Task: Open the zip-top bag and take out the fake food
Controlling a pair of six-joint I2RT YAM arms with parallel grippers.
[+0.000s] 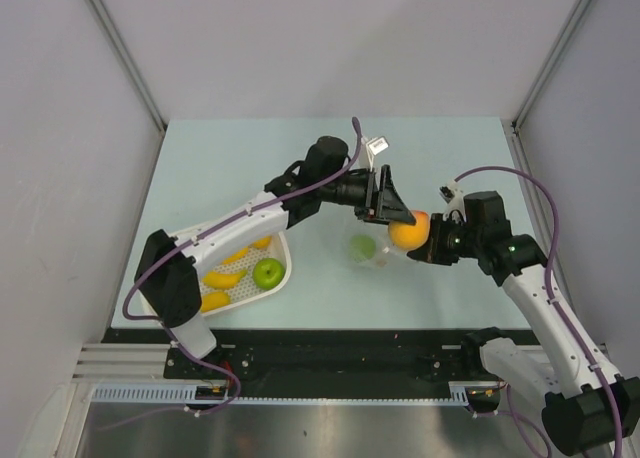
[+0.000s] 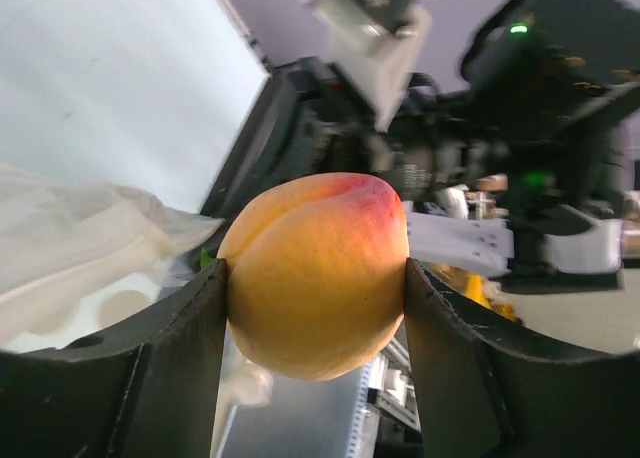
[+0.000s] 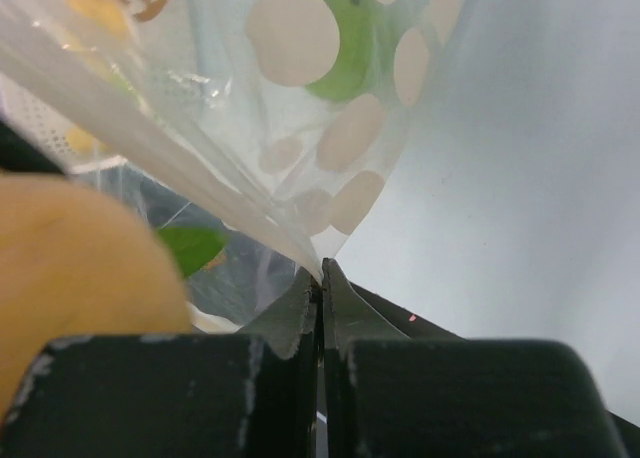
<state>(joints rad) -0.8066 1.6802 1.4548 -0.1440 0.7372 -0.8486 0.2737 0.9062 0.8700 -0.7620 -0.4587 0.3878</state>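
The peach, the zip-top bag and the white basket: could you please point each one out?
peach [image 2: 315, 278], left wrist view, middle of its orange skin
zip-top bag [image 3: 330, 148], right wrist view, its clear spotted wall
white basket [image 1: 288, 262], top external view, its right rim

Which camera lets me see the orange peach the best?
The left wrist camera. There the peach fills the middle, big and sharp, clamped in the left gripper. In the top camera the peach is whole but tiny. The right wrist camera catches just a blurry orange edge of it.
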